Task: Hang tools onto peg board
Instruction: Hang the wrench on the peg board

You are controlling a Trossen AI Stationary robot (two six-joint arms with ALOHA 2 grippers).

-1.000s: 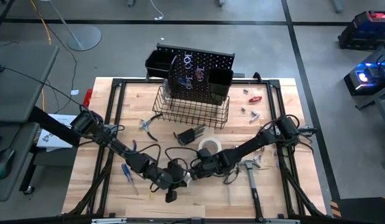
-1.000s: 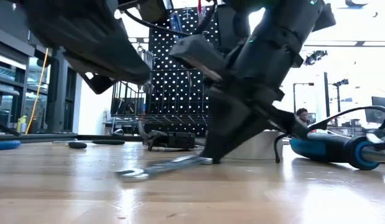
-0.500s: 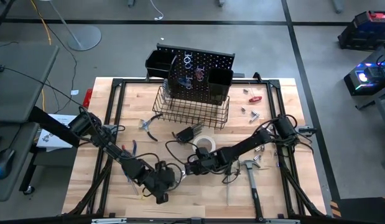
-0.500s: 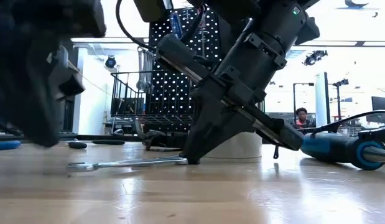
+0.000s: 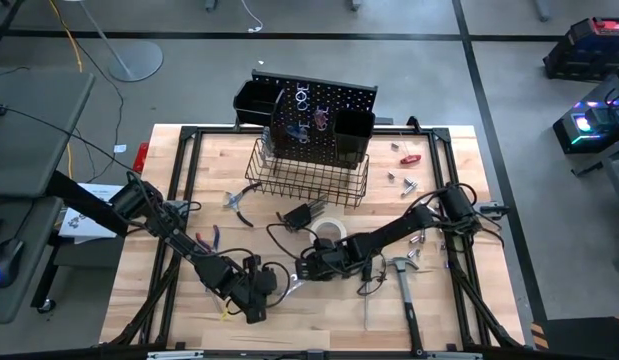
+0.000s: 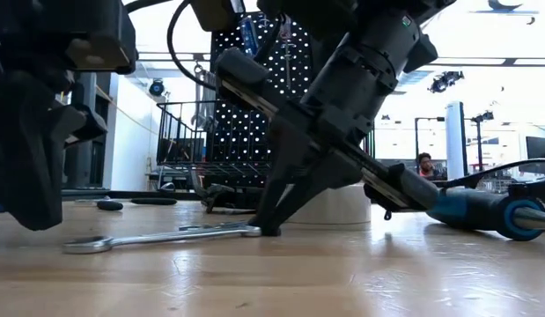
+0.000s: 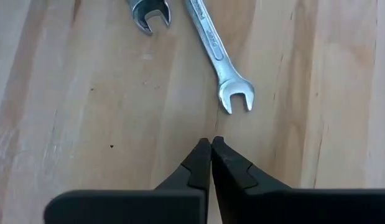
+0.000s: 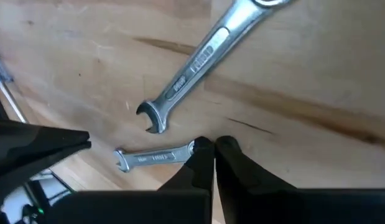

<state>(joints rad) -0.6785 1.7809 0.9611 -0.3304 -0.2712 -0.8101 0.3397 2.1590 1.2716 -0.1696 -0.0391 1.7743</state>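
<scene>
- From the high view, I am seeing my left gripper (image 5: 257, 298) sitting at about 7 o'clock of the pale wooden tabletop (image 5: 444, 320); over the last second it has swung leftward, away from my right gripper (image 5: 301, 270), which has itself stayed near the white tape roll (image 5: 332, 229). The upright black peg board (image 5: 324, 115) with its wire basket (image 5: 309, 175) is standing well apart at 12 o'clock.
- In the low view, a long silver open-ended wrench (image 6: 162, 236) is lying flat on the wood, its near end now pushed further out, the right gripper's tip touching its far end.
- Through the left wrist view, my left fingers (image 7: 198, 163) are pressed together on nothing, pointing at the open jaw of a silver wrench (image 7: 220, 65) just beyond them; a second wrench head (image 7: 150, 12) is lying beside it.
- Through the right wrist view, my right fingers (image 8: 201, 157) are also closed and empty, nudging the end of a short silver wrench (image 8: 156, 156), with a longer one (image 8: 204, 59) just beyond.
- I am judging this as repositioning by sliding: no wrench is gripped yet, so hanging is not yet begun for them.
</scene>
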